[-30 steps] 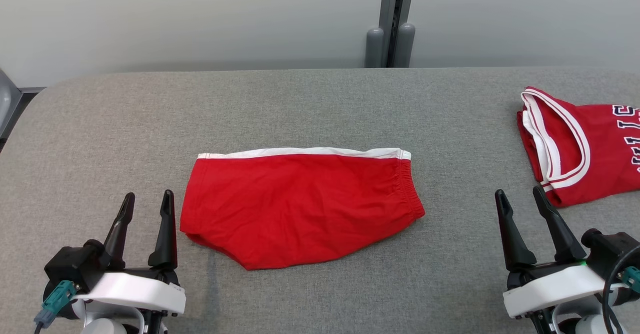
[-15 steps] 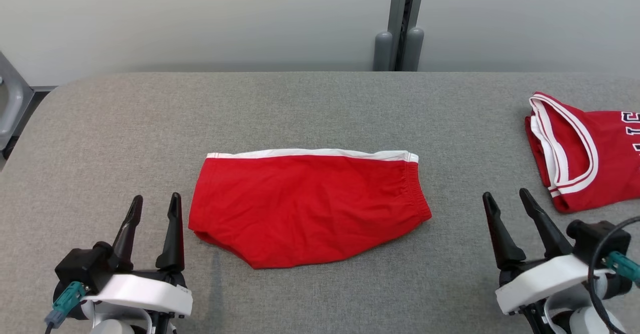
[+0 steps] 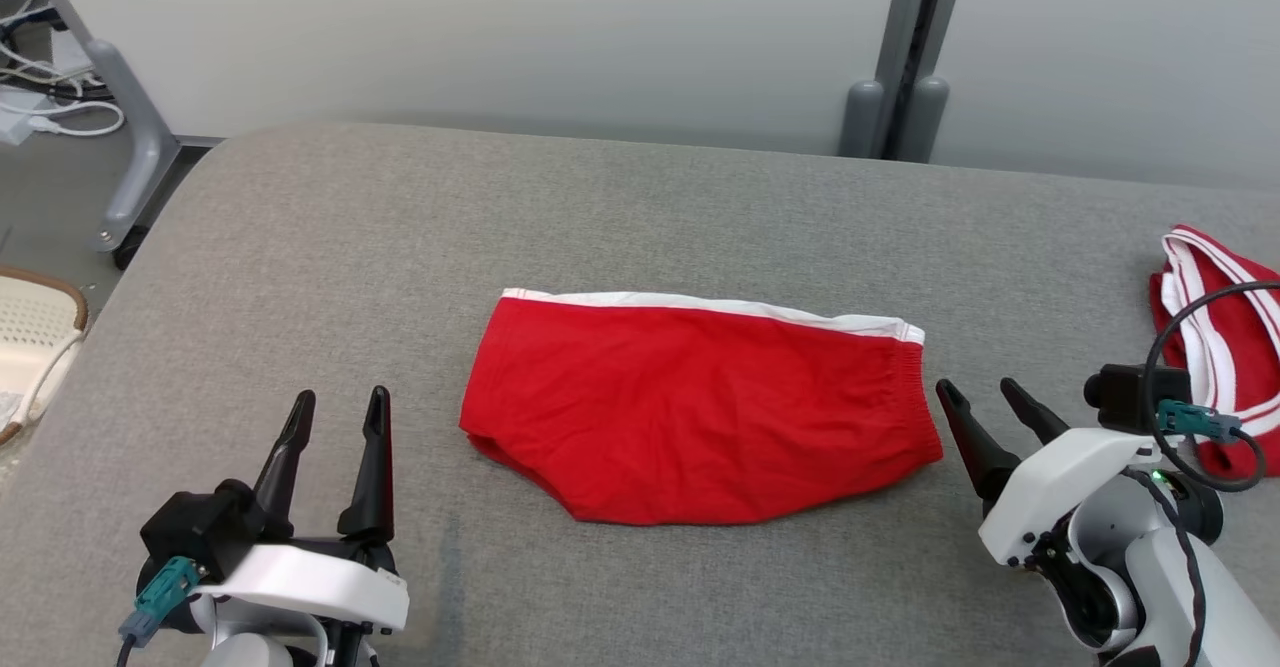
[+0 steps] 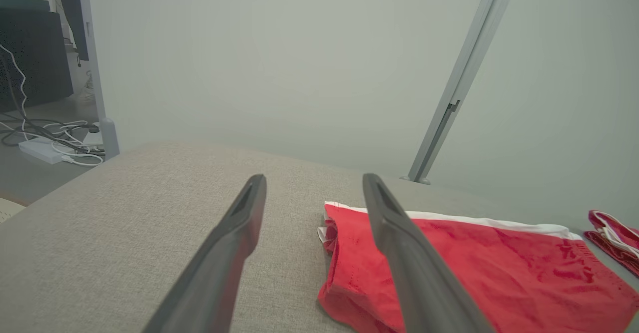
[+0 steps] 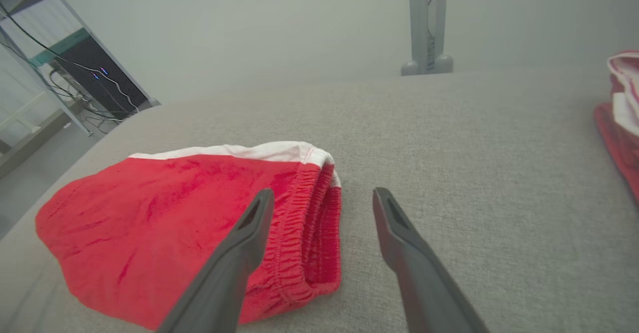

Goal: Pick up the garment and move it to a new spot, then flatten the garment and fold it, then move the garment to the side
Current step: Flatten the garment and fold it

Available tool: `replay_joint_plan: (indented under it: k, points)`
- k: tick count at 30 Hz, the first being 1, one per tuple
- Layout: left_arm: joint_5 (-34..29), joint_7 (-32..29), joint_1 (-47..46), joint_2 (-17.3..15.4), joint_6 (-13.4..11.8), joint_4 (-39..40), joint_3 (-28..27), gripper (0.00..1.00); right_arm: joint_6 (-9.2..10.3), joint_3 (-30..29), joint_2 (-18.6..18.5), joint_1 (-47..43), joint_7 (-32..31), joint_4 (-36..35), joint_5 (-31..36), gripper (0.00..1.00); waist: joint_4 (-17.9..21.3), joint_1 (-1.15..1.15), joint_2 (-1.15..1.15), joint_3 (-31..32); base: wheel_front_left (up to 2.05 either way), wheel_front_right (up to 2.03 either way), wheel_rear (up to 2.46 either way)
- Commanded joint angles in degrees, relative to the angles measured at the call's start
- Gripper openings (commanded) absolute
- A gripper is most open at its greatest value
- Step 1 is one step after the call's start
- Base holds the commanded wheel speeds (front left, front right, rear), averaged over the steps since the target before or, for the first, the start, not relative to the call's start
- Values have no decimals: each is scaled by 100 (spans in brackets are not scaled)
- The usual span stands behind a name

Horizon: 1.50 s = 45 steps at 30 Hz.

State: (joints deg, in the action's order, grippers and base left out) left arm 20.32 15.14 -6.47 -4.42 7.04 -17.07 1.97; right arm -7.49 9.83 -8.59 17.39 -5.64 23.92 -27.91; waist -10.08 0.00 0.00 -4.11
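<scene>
A folded red cloth garment [image 3: 700,407] with a white band along its far edge lies flat near the middle of the grey fabric-covered counter [image 3: 400,247], its gathered elastic end turned toward the robot's right. The left hand [image 3: 338,399] hovers at the near left, its two dark fingers spread wide and holding nothing, near the garment's left end but clear of it. The right hand [image 3: 977,387] sits just beside the gathered end, its fingers equally wide apart and empty; in the right wrist view one finger lines up over the elastic edge and the other over bare counter, and I cannot tell whether either touches the cloth. A red jersey [image 3: 1230,347] with white striped trim lies at the counter's far right, well apart from the garment. Behind the counter stands a pale wall [image 3: 500,37] with a grey metal post [image 3: 915,47].
</scene>
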Motion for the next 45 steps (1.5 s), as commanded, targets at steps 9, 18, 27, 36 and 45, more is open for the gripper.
replay_joint_plan:
  k: [9,18,27,36,45]
  points:
    - [16,3,-221,60,48,-70,80,100,-4,-105,35,784,-255,1551,-285,100,-550,0,0,-81,0,0,0]
    - [32,3,-242,66,47,-93,96,100,-3,-535,105,1205,-680,2799,-421,100,-782,0,0,-148,0,0,0]
    - [84,3,-292,32,48,-87,127,100,-2,-572,303,1230,-1256,3110,-1152,100,-853,0,0,-192,0,0,0]
    - [70,3,-314,21,48,-94,124,100,-3,-356,210,1278,-1145,2934,-1574,0,-822,0,0,-192,0,0,0]
    - [68,3,-232,21,48,-76,112,100,-3,-180,-177,1226,-1051,2718,-1742,0,-605,0,0,-117,0,0,0]
